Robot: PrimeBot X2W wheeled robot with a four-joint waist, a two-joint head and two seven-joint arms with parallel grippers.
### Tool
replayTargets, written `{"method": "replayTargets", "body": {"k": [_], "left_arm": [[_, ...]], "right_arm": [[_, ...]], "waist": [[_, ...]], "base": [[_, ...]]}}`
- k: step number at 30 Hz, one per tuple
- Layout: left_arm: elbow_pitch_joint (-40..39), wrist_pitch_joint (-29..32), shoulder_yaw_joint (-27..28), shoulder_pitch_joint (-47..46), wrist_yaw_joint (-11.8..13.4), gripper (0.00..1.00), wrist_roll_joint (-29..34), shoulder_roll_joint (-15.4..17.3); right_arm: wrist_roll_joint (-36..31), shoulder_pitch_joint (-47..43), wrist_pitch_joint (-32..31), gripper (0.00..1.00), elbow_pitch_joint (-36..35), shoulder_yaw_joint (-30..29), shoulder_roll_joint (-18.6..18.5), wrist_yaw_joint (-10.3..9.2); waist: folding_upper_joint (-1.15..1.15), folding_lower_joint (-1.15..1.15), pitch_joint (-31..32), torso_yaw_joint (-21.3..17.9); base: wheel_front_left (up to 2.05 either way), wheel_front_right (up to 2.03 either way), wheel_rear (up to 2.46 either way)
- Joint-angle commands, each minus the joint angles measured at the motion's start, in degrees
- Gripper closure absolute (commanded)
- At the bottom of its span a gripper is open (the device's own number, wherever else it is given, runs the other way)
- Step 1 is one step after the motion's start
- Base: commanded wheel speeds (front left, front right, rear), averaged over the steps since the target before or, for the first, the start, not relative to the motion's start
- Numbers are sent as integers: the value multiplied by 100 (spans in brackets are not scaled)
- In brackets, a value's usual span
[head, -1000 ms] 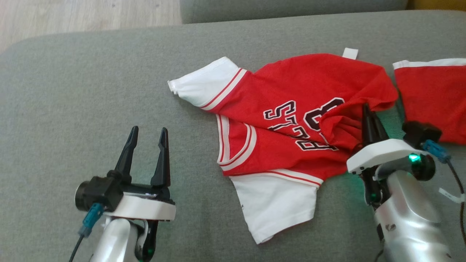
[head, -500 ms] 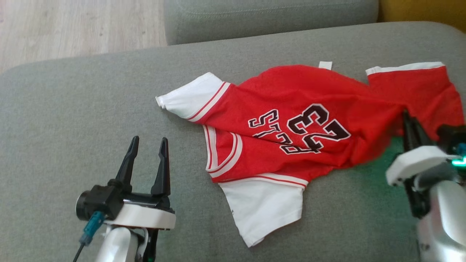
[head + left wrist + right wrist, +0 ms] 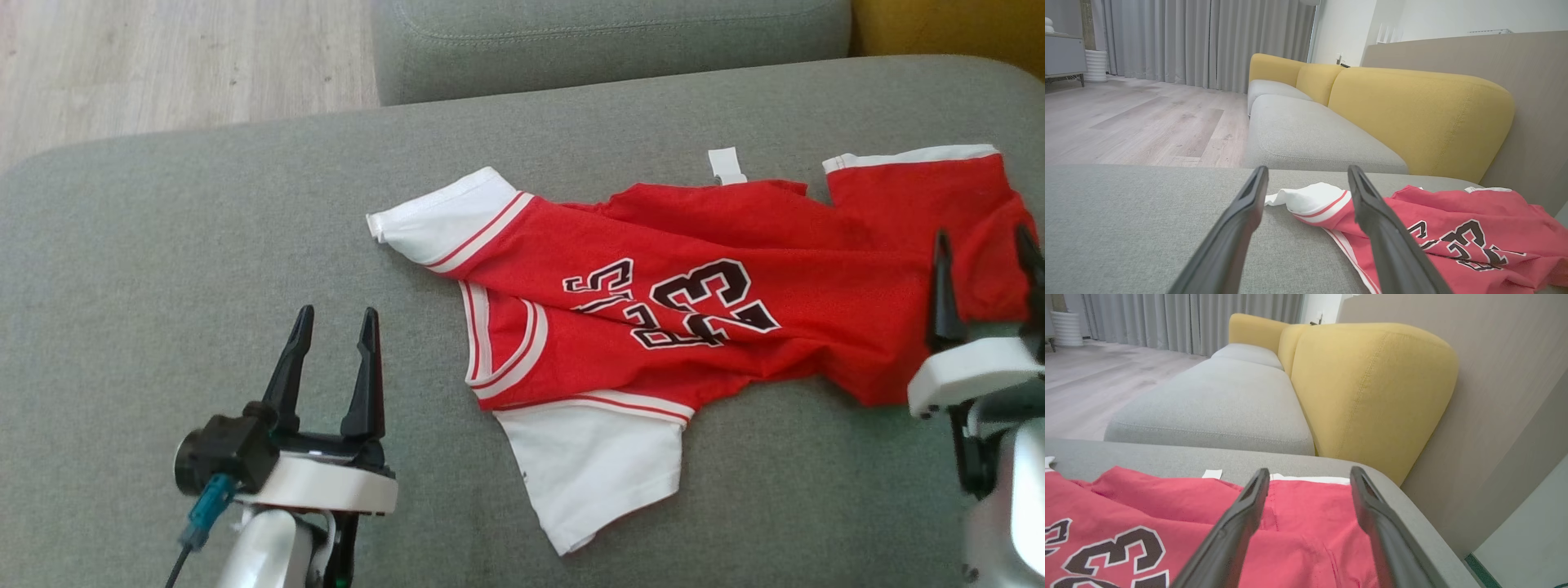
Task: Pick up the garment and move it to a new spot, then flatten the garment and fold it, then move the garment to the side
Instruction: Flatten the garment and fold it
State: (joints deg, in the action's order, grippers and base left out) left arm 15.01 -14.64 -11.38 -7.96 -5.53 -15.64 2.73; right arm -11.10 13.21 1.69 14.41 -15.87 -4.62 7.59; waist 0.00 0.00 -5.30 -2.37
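Red garment [image 3: 816, 286] lies rumpled beneath spread right claw [image 3: 982, 237].

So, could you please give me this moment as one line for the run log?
phase: flatten | jersey: creased, on grey cushion | left gripper: open, clear of jersey | right gripper: open, over jersey's right end

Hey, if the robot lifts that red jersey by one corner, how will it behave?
Probably floppy: the red jersey lies creased and folded over itself on the grey cushion, so it should drape. Pushed, it would likely bunch rather than slide whole.
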Motion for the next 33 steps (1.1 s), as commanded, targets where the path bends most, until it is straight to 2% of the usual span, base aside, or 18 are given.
{"method": "replayTargets", "body": {"k": [1,7,11,16,19,26,29,33], "left_arm": [[-190,-36,150,-204,17,0,-29,15],[-190,-36,200,-252,-3,0,46,15],[-108,-36,223,-416,-61,0,177,68],[230,21,80,-1013,-146,0,252,398],[566,463,-158,-1594,-182,0,104,661],[1053,2069,-1915,-2753,-194,0,-891,1716],[1125,2426,-2564,-3191,-194,0,-1278,2197],[1226,2819,-3338,-3672,-195,0,-1735,2650]], "right_arm": [[-29,125,211,0,-310,181,13,-10],[459,-138,679,0,-548,618,159,-10],[1077,-397,870,0,-584,1077,171,-10],[1457,-538,988,0,-577,1383,173,-10],[1521,-500,1031,0,-564,1435,173,-10],[1690,-286,1134,0,-460,1468,173,-10],[1761,-205,1184,0,-363,1533,174,-10],[1839,-101,1240,0,-247,1594,174,-10]], "waist": [[0,0,-14,14],[0,0,-117,-20],[0,0,-237,-179],[0,0,-465,-412],[0,0,-646,-546],[0,0,-1076,-931],[0,0,-1213,-1078],[0,0,-1362,-1243]], "base": [[0,0,0],[0,0,0],[0,0,0],[0,0,0],[0,0,0],[0,0,0],[0,0,0],[0,0,0]]}}
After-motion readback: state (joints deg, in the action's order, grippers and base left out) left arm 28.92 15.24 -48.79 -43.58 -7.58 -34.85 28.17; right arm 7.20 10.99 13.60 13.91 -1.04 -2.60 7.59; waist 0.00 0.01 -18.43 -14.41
